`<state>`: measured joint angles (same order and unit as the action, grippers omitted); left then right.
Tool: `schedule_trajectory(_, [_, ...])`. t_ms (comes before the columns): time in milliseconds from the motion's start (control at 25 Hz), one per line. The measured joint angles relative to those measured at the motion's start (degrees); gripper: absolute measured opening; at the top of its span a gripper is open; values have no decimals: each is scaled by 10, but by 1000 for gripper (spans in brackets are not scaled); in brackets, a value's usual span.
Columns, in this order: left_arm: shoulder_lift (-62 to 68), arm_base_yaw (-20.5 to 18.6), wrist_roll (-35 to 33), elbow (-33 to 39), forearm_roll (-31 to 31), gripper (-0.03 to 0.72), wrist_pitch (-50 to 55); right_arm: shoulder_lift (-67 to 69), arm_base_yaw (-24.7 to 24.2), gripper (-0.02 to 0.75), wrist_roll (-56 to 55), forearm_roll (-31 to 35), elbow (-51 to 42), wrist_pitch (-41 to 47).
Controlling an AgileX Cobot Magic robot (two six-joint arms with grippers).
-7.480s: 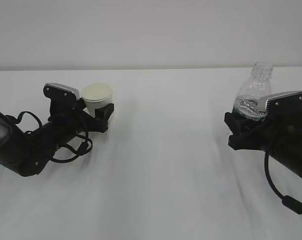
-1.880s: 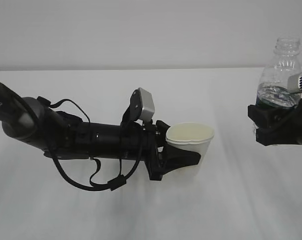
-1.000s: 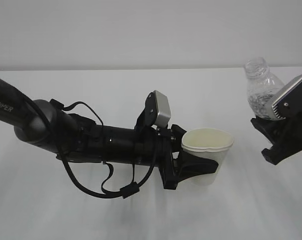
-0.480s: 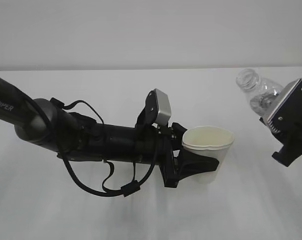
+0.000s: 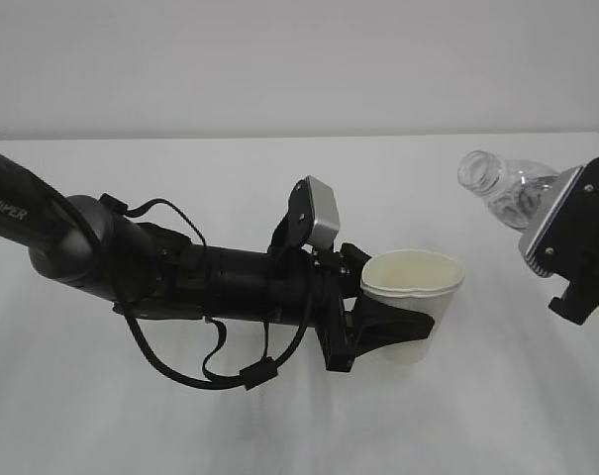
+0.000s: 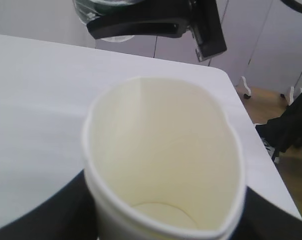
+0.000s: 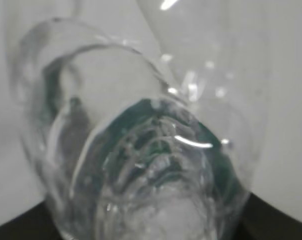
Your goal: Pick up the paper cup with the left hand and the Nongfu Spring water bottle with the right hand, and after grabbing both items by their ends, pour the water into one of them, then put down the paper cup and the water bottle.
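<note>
My left gripper (image 5: 406,329), on the black arm marked "PIPER", is shut on the paper cup (image 5: 414,297) and holds it upright a little above the table. In the left wrist view the paper cup (image 6: 160,160) fills the frame; its rim is squeezed slightly oval and its bottom looks dry. My right gripper (image 5: 568,249) is shut on the lower part of the Nongfu Spring water bottle (image 5: 517,193), which lies tilted with its open mouth pointing left, above and to the right of the cup. The bottle (image 7: 141,150) fills the right wrist view, with its green label showing. No stream of water shows between mouth and cup.
A white table (image 5: 180,416) spreads under both arms, with a pale wall behind. In the left wrist view the table's far corner (image 6: 225,75) gives way to a wooden floor with white furniture legs (image 6: 285,130).
The right gripper has tipped the bottle further over to the left, so its mouth is lower and closer to the cup. The left arm and the cup have moved towards the bottle and a little up.
</note>
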<state>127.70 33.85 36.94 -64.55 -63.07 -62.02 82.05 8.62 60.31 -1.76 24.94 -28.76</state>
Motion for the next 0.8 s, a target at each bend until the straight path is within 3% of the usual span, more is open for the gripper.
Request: schedule_trajectory(800, [0,5,0,0,0,425,3,12,0,405,134,3,0,-12])
